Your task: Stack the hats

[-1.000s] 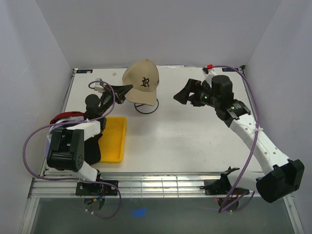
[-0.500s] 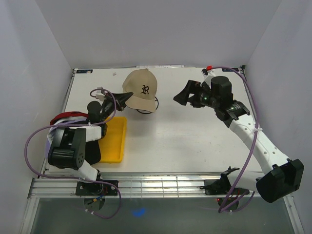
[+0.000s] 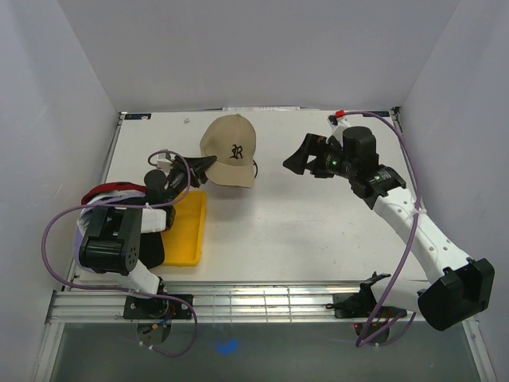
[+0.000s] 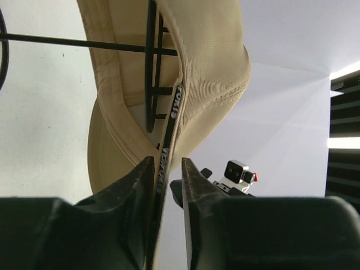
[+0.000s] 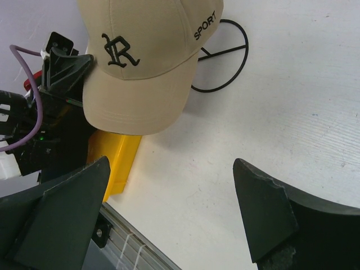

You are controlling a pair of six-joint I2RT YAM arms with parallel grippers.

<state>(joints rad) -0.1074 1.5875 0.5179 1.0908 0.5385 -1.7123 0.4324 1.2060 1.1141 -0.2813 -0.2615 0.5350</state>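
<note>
A tan hat (image 3: 229, 149) with a black letter on its front sits tilted on the black wire stand (image 3: 254, 166) at the table's back middle. My left gripper (image 3: 200, 164) is opening around the hat's lower left rim. In the left wrist view the fingers (image 4: 167, 169) stand apart around the rim band of the hat (image 4: 214, 67), with the stand's wires (image 4: 152, 67) inside the crown. My right gripper (image 3: 297, 159) is open and empty, hovering right of the hat. Its view shows the hat (image 5: 140, 56) ahead of the gripper (image 5: 169, 174). A dark red hat (image 3: 107, 191) lies partly hidden under my left arm.
A yellow tray (image 3: 184, 227) lies at the front left beside my left arm, also in the right wrist view (image 5: 112, 154). The stand's base ring (image 5: 225, 56) rests on the white table. Grey walls close in the back and both sides.
The tan hat has tipped and slid toward the near left with my left gripper, now covering most of the stand's base ring. The right arm has barely moved.
</note>
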